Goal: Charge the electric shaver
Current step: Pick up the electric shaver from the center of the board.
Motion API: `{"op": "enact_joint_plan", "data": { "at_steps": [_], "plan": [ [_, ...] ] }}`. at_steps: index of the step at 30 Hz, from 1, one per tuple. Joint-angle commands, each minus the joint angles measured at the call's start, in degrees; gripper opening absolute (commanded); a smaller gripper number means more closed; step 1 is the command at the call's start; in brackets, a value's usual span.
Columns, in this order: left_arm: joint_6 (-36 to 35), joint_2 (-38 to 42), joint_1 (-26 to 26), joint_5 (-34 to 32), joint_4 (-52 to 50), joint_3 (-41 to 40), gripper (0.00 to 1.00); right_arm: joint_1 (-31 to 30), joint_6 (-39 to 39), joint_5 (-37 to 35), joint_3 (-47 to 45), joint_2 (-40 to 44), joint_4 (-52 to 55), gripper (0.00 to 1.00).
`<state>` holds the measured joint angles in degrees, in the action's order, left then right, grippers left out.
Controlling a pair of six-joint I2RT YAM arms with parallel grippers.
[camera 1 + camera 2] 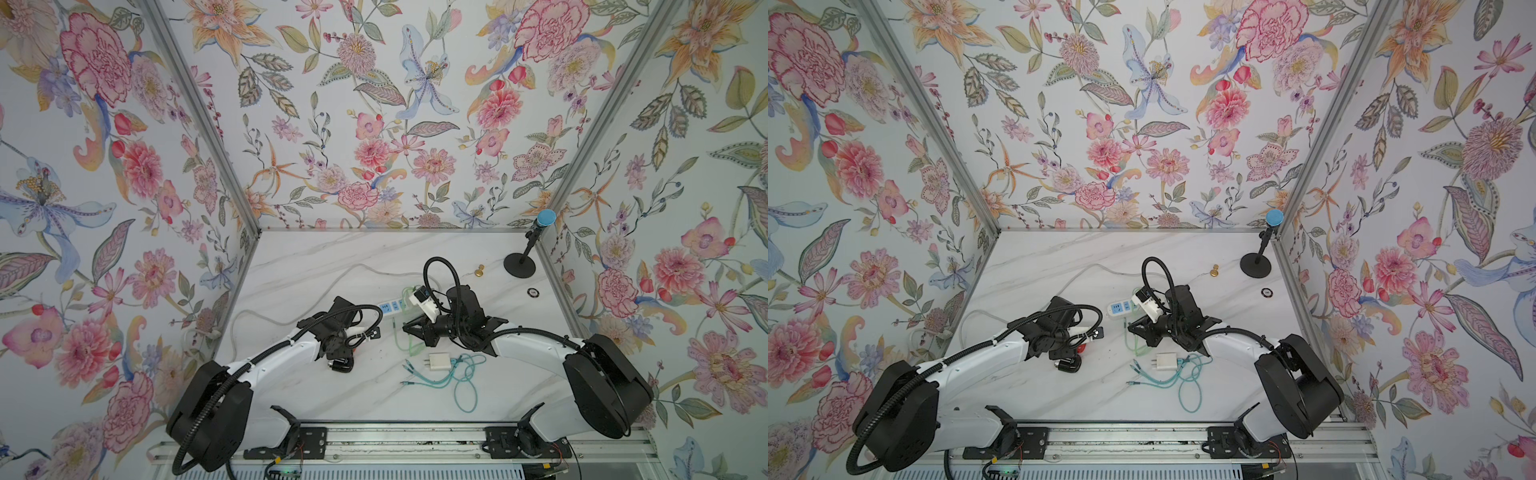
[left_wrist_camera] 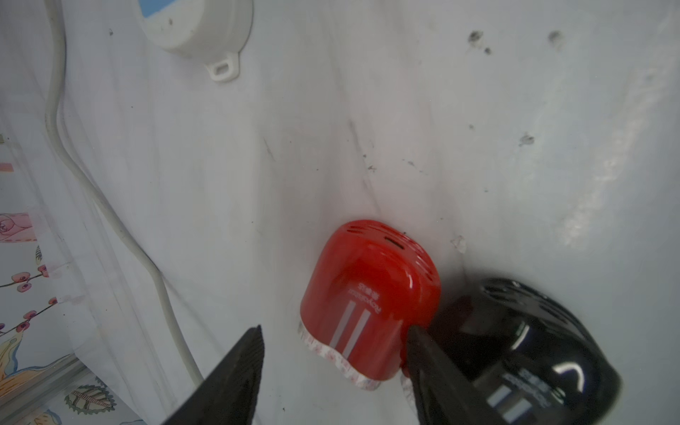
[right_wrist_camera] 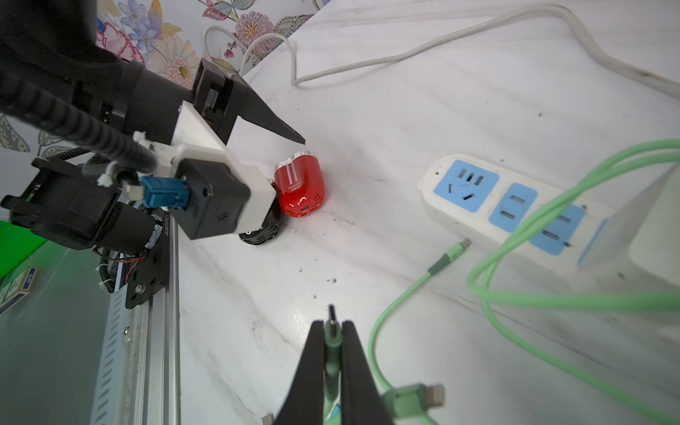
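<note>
Lying side by side on the white surface (image 1: 311,257) are two shavers: one red shaver (image 2: 368,305), one black shaver (image 2: 522,349) (top views show only a red sliver beneath the arm). The left hand (image 2: 335,329) straddles the red one, jaws apart, gripping nothing. The right hand (image 3: 332,323) is clamped on the light-green cable (image 3: 588,303) at its plug, seen only from its wrist. One power strip (image 3: 496,198), one teal cable (image 1: 456,362) and one loose white adapter (image 1: 438,360) are also there.

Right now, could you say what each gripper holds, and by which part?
Right gripper: green cable, by its plug. Left gripper: nothing, open around the red shaver.
</note>
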<state>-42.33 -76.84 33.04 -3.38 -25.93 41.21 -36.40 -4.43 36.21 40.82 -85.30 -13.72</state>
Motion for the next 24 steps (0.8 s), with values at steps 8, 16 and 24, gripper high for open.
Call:
{"op": "enact_joint_plan", "data": {
  "at_steps": [8, 16, 24],
  "plan": [
    [-2.6, -4.0, 0.0, 0.2, 0.6, 0.1, 0.7, 0.8, -0.7, 1.0, 1.5, -1.1, 1.1, 0.0],
    [-4.0, -7.6, -2.6, 1.4, 0.9, 4.1, 0.7, 1.0, -1.3, 1.8, 1.6, -2.0, 0.8, 0.0],
    [-4.6, -12.2, -3.2, 4.4, -1.7, 9.6, 0.67, 1.8, -2.2, 2.8, 1.5, -2.9, -0.2, 0.0]
  ]
}}
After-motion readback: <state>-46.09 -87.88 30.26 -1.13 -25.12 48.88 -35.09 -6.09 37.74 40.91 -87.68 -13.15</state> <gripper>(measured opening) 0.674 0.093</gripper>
